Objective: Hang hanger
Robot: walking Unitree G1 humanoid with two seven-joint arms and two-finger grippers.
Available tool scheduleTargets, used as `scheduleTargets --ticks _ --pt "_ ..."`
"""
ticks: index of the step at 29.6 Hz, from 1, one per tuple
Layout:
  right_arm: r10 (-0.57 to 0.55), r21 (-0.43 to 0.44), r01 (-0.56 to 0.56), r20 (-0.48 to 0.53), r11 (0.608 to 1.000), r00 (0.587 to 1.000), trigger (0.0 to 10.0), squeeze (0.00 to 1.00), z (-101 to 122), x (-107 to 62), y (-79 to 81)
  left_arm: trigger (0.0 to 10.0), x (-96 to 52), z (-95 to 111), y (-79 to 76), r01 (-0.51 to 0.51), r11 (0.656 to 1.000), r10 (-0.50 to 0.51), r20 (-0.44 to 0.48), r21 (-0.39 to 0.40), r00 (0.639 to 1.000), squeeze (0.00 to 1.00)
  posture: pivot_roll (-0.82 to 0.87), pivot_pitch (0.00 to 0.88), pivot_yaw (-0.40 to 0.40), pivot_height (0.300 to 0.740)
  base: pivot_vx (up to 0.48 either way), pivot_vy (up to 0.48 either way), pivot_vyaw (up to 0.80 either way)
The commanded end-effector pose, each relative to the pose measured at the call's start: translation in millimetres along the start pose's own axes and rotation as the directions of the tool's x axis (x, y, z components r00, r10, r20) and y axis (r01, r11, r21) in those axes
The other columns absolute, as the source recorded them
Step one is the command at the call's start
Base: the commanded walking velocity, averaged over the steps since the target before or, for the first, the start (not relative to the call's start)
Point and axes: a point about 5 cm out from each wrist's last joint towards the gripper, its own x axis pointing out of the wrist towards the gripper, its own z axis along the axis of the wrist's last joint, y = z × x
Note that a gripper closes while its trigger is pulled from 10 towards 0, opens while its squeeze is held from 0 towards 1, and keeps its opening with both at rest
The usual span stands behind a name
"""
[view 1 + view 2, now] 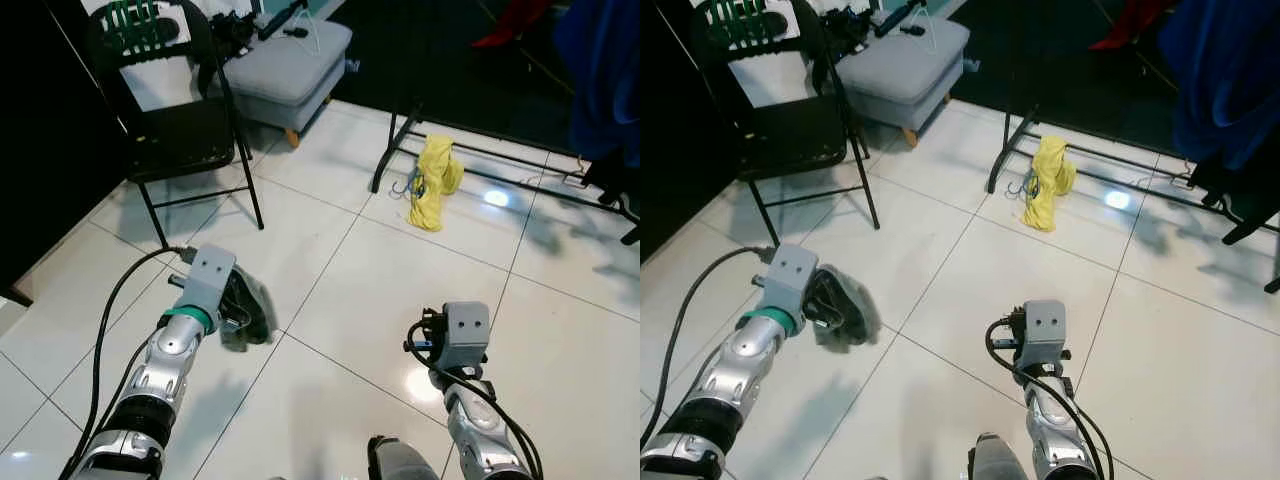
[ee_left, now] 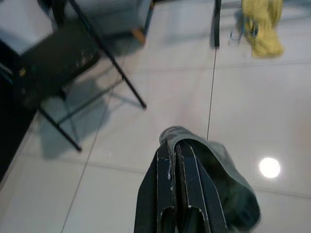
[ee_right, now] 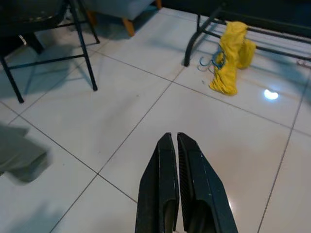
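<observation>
From my remote seat, the small blue wire hanger (image 3: 210,61) is half buried in the crumpled yellow garment (image 3: 228,60), its shape too small to read. The black metal clothes rack (image 1: 500,150) runs off the frame's right edge. The left end effector (image 2: 176,160) hides its fingertips against dark grey cloth (image 2: 228,179).
</observation>
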Motion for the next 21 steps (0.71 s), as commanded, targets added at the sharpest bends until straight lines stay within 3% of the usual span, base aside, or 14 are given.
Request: scheduleTargets --ticks 1,4,10,13,17,21 --pt "0.024 -0.020 -0.024 0.002 1.000 1.000 10.0 0.00 5.5 7.5 -0.5 10.0 4.8 7.5 2.0 -0.012 1.000 0.012 0.019 -0.007 1.000 0.00 -0.10 0.107 0.089 0.740 0.000 0.000 0.00" --pt "0.039 -0.037 -0.039 -0.002 0.999 0.999 10.0 0.00 10.6 12.1 -7.8 10.0 4.6 10.9 2.3 -0.061 0.997 0.063 0.036 -0.039 0.997 0.00 -0.08 0.108 0.066 0.740 0.000 0.000 0.00" --pt "0.048 -0.053 -0.047 0.021 0.997 0.999 10.0 0.00 21.2 16.2 -14.5 10.0 -7.9 -1.8 3.1 -0.100 0.993 0.102 0.024 -0.067 0.995 0.00 -0.06 0.079 0.049 0.740 0.000 0.000 0.00" --pt "0.006 -0.028 -0.004 0.074 1.000 0.997 10.0 0.00 39.0 27.2 -20.4 10.0 -12.6 -8.1 6.7 -0.105 0.992 0.106 0.008 -0.070 0.994 0.00 -0.06 0.061 0.056 0.740 0.000 0.000 0.00" --pt "0.021 -0.021 -0.018 0.138 1.000 0.990 10.0 0.00 57.5 37.0 -14.0 10.0 -12.5 -8.0 23.0 -0.147 0.988 0.147 0.011 -0.045 0.989 0.00 -0.04 0.038 0.041 0.740 0.000 0.000 0.00" --pt "0.048 -0.038 -0.043 0.141 0.998 0.989 10.0 0.00 60.3 40.4 -12.2 10.0 -13.6 -8.2 27.1 -0.169 0.985 0.170 0.019 -0.042 0.985 0.00 -0.03 0.026 0.016 0.740 0.000 0.000 0.00"
